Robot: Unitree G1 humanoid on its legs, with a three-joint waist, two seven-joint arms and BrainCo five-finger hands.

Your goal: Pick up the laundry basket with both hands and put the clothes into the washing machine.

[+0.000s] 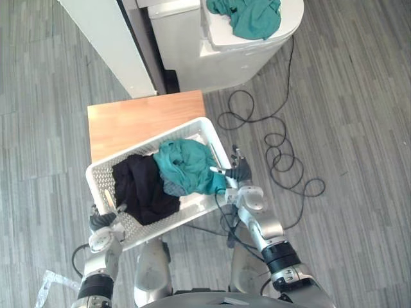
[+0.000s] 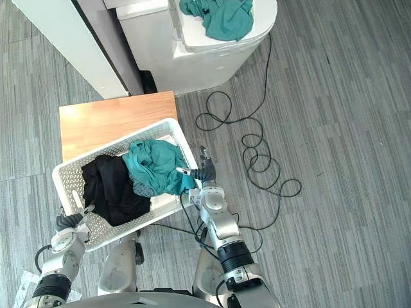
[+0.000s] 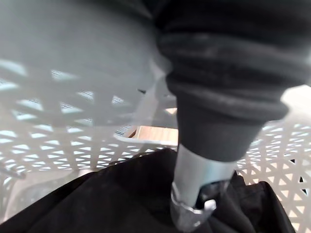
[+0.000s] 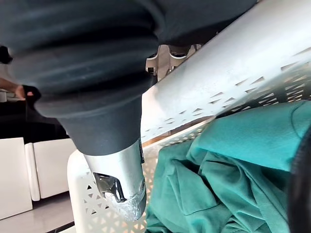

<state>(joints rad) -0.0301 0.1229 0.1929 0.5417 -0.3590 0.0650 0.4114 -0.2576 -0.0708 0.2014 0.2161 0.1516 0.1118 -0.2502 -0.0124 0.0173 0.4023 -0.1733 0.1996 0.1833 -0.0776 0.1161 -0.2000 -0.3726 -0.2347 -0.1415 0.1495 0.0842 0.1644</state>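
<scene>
Floor (image 1: 359,96): grey planks under everything in front of you.

Washing machine (image 1: 212,61): white, at the far end of the scene. A teal cloth (image 1: 250,16) lies bunched on its top, so you have one piece up there already.

Panel (image 1: 106,38): a tall white slab just left of the machine, leaning across the far left corner.

Table (image 1: 141,119): a low wooden top between you and the machine, with its far half bare.

Laundry basket (image 1: 99,183): white plastic with perforated walls, set askew. Its far end lies over the table's near part and its near end juts past the table edge towards you. You cannot tell whether it rests on the wood or hangs just above it.

Black garment (image 1: 141,186): heaped in the basket's left half and spilling towards the near wall.

Teal garment (image 1: 186,163): crumpled in the right half, touching the black one.

Left hand (image 1: 106,221): at the basket's near left corner. It straddles the rim, open, with one silver finger (image 3: 197,179) inside against the black cloth.

Right hand (image 1: 239,172): on the basket's right wall. It straddles the rim likewise, its dark-tipped fingers upright outside and one finger (image 4: 119,179) inside beside the teal garment.
</scene>
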